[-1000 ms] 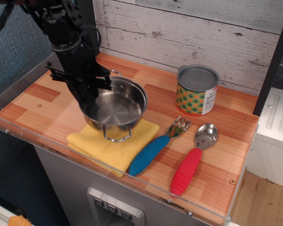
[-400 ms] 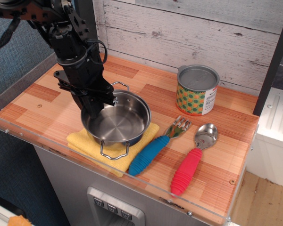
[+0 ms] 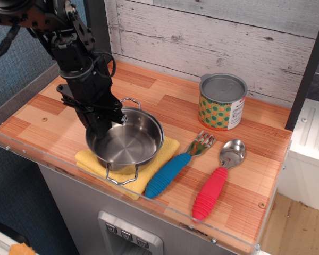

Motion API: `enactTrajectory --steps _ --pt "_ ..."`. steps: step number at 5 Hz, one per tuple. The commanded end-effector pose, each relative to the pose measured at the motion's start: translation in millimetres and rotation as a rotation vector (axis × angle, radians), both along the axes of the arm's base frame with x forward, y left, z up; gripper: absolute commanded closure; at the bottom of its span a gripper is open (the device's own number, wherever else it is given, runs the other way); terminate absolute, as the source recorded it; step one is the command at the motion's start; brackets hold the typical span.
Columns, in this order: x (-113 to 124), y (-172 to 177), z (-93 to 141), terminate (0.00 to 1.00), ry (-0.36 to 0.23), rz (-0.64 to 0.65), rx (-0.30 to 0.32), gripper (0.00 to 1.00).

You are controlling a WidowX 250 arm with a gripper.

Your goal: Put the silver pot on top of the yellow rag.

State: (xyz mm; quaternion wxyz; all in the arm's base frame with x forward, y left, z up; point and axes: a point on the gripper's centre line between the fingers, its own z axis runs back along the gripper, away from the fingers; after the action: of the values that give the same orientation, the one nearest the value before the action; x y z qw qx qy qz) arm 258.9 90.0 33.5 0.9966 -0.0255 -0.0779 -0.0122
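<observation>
You see the silver pot [image 3: 125, 143] sitting on the yellow rag [image 3: 149, 169], near the front edge of the table [image 3: 37, 119]. Right of it lie the fork [image 3: 178, 163], then the spoon [image 3: 219, 179]. The tin can [image 3: 222, 101] stands behind them.

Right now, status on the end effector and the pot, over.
End effector at silver pot rim, grip unclear. Pot sits on yellow rag. Blue-handled fork close alongside, not blocking.

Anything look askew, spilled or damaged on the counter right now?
Nothing stands out. The shallow shiny steel pot sits empty on the folded yellow terry rag, with the black tool at its rim. The dotted tin can stands upright.
</observation>
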Motion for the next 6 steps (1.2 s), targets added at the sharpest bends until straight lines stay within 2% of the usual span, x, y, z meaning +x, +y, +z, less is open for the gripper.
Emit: enactTrajectory --steps 1,2,3,4,5,6 --pt "5 10 -1 0.00 0.003 -0.016 -0.009 1.00" --pt "8 10 -6 0.00 0.013 -0.027 -0.015 1.00" --pt "4 15 -3 0.00 -0.024 -0.002 -0.011 0.00" --pt "2 18 5 0.00 -0.040 0.019 -0.028 0.00" --pt "-3 20 14 0.00 -0.025 0.046 -0.019 0.00" --pt "-8 18 27 0.00 -0.059 0.079 -0.008 0.00"
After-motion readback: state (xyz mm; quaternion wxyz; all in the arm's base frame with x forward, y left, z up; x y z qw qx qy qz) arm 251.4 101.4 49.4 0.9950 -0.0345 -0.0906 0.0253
